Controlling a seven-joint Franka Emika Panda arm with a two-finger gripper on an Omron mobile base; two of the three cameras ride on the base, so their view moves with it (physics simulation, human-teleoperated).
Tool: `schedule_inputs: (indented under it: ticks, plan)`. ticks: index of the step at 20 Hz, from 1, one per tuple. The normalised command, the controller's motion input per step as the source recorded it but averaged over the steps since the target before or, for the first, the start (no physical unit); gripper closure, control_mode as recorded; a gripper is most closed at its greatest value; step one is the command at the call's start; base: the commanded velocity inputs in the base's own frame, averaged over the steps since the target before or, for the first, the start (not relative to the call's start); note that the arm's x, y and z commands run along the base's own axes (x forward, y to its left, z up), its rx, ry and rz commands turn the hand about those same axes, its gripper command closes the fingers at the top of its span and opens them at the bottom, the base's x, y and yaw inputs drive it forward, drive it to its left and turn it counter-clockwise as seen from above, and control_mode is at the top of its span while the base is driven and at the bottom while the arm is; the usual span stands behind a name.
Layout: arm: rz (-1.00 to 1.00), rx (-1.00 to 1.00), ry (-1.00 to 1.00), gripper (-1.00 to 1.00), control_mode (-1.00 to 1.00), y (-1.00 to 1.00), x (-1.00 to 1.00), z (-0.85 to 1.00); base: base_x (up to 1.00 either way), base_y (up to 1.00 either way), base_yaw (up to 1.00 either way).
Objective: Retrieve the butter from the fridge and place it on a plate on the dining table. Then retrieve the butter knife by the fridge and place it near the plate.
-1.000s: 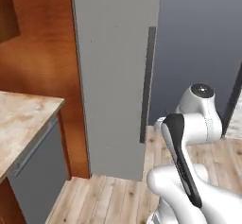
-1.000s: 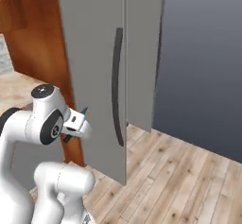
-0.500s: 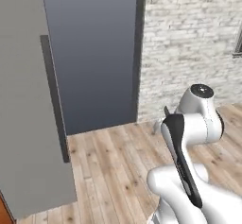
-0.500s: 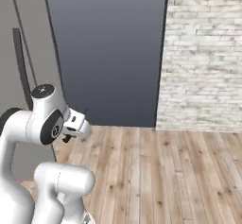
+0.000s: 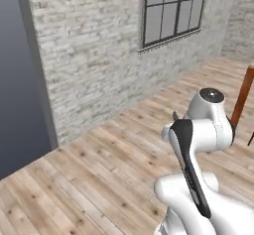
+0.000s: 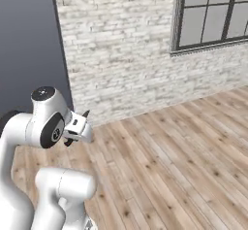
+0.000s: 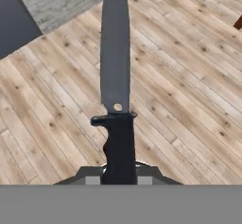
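The pincer [image 7: 119,173] was clamped on the black handle of the butter knife [image 7: 116,90], carried over the wooden floor [image 7: 189,100] near a brick wall [image 5: 99,55]. Judged best: keep the grip firm and the hand level while driving to the surface. Its blade pointed forward, dull grey and broad.

I see a wooden plank floor [image 7: 189,100] below and ahead of the gripper. A pale brick wall [image 5: 99,55] stands beyond it, with a dark-framed window [image 5: 173,11] in it. A dark grey panel [image 6: 29,44] adjoins the wall.
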Motion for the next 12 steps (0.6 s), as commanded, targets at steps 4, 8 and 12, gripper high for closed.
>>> schedule_inputs:
  ticks: [4,8,12]
  plan:
    - [0.0,0.0,0.0,1.0,1.0,0.0,0.0,0.0,0.84,-0.75,-0.61]
    - [0.0,0.0,0.0,1.0,1.0,0.0,0.0,0.0,1.0,-0.75,-0.44]
    - [0.0,0.0,0.0,1.0,1.0,0.0,0.0,0.0,1.0,-0.52,-0.24]
